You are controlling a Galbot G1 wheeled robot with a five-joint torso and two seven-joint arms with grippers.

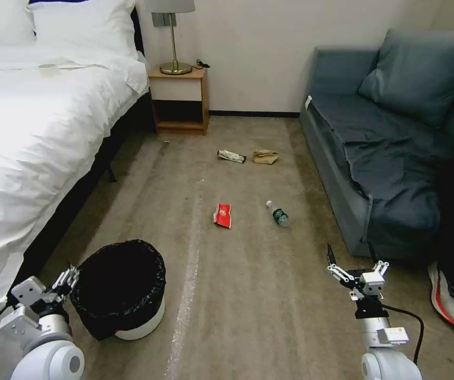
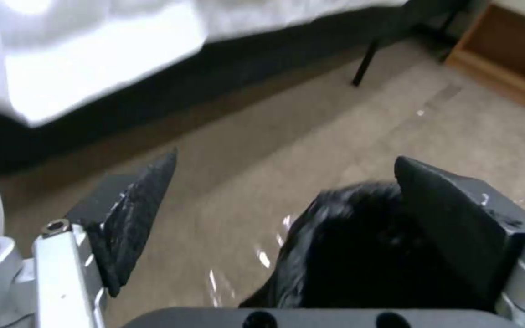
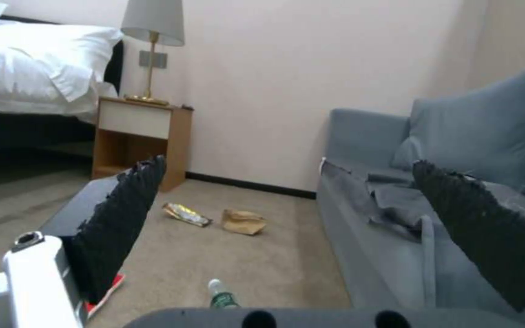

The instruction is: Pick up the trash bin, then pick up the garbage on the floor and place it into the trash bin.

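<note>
Black-bagged trash bin (image 1: 124,295) sits on carpet just beside the left claw (image 1: 68,279), whose fingers gape wide, empty.

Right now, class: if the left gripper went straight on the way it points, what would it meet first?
Probably the trash bin: the open left gripper sits right beside its bagged rim, one finger over the black liner. Depth is uncertain.

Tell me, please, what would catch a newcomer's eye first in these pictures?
Probably the trash bin, white with a black bag over its rim, on the carpet beside the bed, with the left gripper open right at its rim. Next, the litter strewn up the floor: a red wrapper and a bottle nearer, a silvery-yellow wrapper and a crumpled brown paper bag farther off. The right gripper hangs open near the sofa.
</note>
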